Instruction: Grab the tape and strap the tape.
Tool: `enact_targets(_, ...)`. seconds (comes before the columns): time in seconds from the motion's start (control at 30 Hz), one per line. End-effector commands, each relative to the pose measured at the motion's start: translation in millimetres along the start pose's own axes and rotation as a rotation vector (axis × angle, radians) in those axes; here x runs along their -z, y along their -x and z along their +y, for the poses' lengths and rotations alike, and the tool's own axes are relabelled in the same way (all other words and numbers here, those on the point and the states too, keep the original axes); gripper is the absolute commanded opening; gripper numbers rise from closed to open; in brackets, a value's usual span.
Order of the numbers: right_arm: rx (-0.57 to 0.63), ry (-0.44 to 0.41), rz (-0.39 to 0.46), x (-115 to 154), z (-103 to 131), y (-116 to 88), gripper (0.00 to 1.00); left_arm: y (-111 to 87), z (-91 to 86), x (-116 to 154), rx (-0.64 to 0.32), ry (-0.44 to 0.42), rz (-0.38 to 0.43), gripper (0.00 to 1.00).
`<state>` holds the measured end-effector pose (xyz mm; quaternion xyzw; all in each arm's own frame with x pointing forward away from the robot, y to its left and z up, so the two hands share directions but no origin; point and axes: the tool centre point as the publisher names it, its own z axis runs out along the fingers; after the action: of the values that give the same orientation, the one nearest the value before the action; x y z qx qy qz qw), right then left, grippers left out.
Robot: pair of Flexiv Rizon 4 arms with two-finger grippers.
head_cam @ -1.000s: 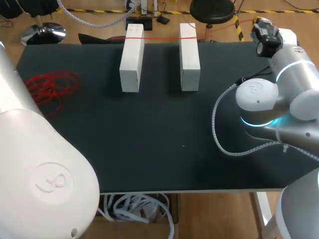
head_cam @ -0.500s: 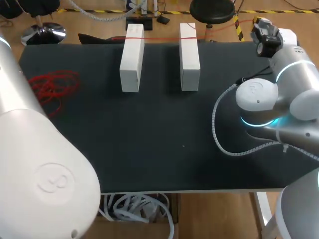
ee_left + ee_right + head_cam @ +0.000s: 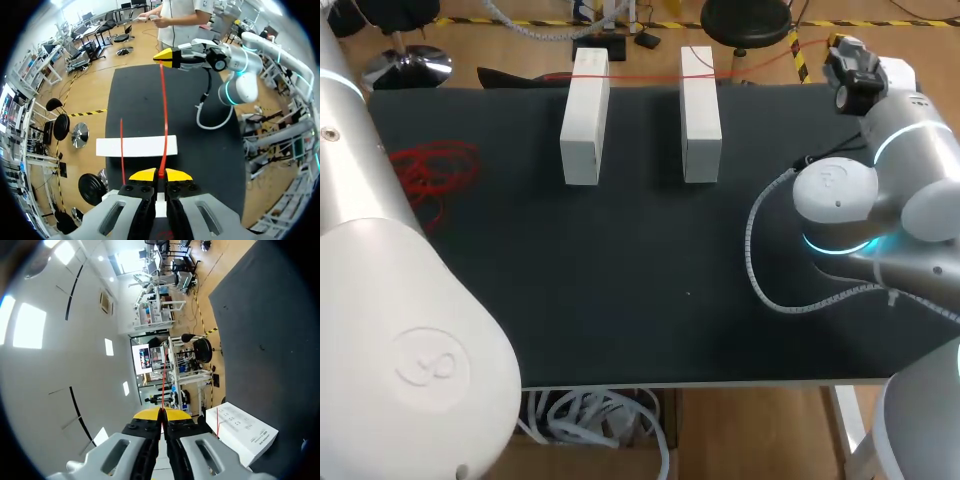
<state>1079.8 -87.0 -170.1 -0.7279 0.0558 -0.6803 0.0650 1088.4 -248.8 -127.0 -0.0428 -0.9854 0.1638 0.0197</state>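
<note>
A thin red tape [image 3: 640,76] runs taut over the far ends of two white blocks [image 3: 585,120] [image 3: 700,115] at the back of the black table [image 3: 620,290]. In the left wrist view my left gripper [image 3: 160,175] is shut on the tape [image 3: 164,115], which runs ahead over a white block [image 3: 136,146] to my right gripper [image 3: 170,56]. In the right wrist view my right gripper [image 3: 162,413] is shut on the same tape [image 3: 163,385], with a white block [image 3: 245,432] beside it. A loose coil of red tape [image 3: 438,170] lies at the table's left.
My left arm [image 3: 390,300] fills the near left of the head view and covers part of the coil. My right arm [image 3: 860,200] with its grey cable [image 3: 755,260] stands over the table's right side. A second red strand [image 3: 121,150] crosses the block beside my left gripper.
My left arm has shifted slightly to the right in the head view, covering more of the red coil. The right arm, blocks and tape have kept still.
</note>
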Motion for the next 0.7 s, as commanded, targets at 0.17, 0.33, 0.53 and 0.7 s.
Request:
enact_targets(0.17, 0.001, -0.001, -0.003, -0.2, 0.3, -0.8, 0.00, 2.2, -8.4, 4.0, -0.002, 0.035, 0.002, 0.00)
enact_targets(0.33, 0.001, -0.001, -0.003, -0.2, 0.3, -0.8, 0.00, 2.9, -11.8, 7.7, -0.020, 0.030, 0.004, 0.00)
enact_targets(0.53, 0.001, -0.001, -0.003, -0.2, 0.3, -0.8, 0.00, 3.3, -12.6, 8.6, -0.021, 0.021, 0.009, 0.00)
enact_targets(0.7, 0.001, -0.001, -0.003, -0.2, 0.3, -0.8, 0.00, 3.3, -12.6, 8.6, -0.021, 0.021, 0.009, 0.00)
